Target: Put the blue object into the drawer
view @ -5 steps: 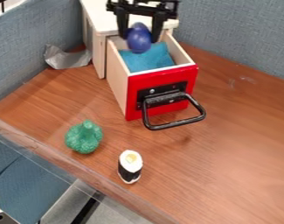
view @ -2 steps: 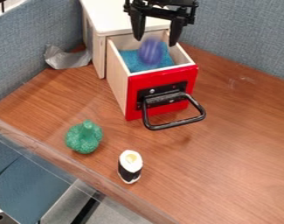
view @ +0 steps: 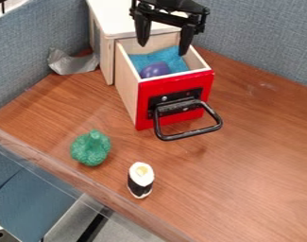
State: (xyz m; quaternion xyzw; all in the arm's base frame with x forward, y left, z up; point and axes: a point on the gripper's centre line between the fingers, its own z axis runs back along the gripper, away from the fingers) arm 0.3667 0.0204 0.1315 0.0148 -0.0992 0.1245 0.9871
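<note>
Item one: pincer (view: 162,49), black, at twelve o'clock in the view, pointing downward above the drawer; it stood wide, its two fingers well apart, with nothing gripped between them.

Item two: blue object (view: 156,69), rounded, inside the drawer towards its front end, at about seven o'clock within the opening; its lower part was hidden by the front wall.

Item three: drawer (view: 145,104), pulled out, with pale sides and a red front; it bore a black handle (view: 187,134) and contained a bright blue cloth (view: 171,59).

Item four: cabinet (view: 111,19), white-topped, behind the drawer at eleven o'clock.

Item five: green broccoli-shaped piece (view: 90,148), at eight o'clock on the desk (view: 256,165), stalk uppermost.

Item six: sushi-roll piece (view: 141,182), white with a black band and a yellow-centred end, at six o'clock.

Item seven: grey crumpled material (view: 73,64), between ten and eleven o'clock, just beside the cabinet.

Item eight: blue-grey fabric panel (view: 263,38), at one o'clock, behind the desk.
</note>
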